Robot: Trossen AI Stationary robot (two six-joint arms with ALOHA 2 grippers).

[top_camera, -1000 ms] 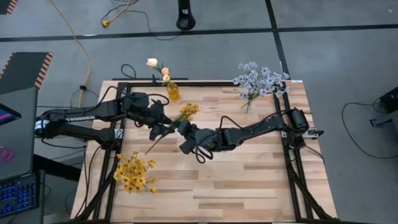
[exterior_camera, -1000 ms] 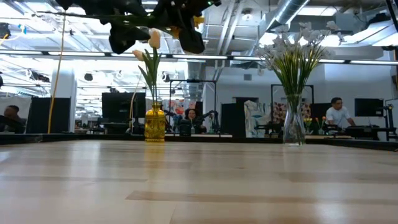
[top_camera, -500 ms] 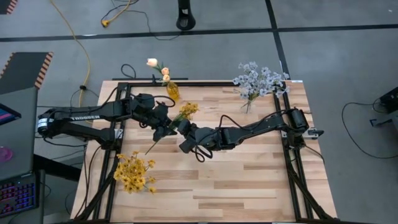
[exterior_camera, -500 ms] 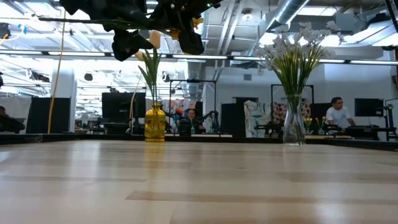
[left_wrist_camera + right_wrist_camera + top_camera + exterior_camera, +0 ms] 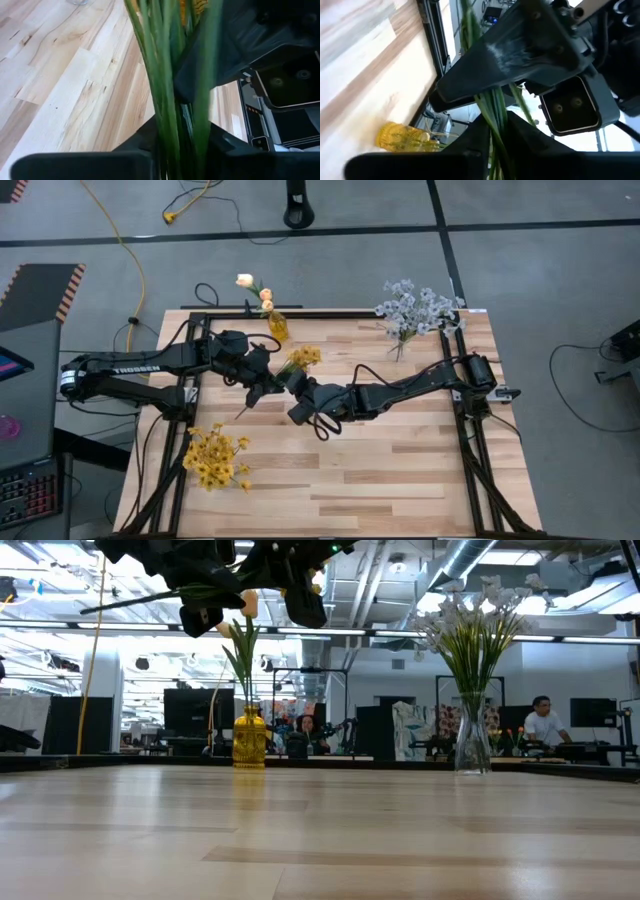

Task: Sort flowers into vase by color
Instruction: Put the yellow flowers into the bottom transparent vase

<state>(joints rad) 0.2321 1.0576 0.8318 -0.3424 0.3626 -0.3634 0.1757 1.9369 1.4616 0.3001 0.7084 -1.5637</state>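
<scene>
My left gripper and my right gripper meet above the counter a little left of its centre, both clamped on the green stems of one yellow flower sprig. A yellow vase with peach buds and a clear vase with pale blue-white sprays stand along the far edge.
</scene>
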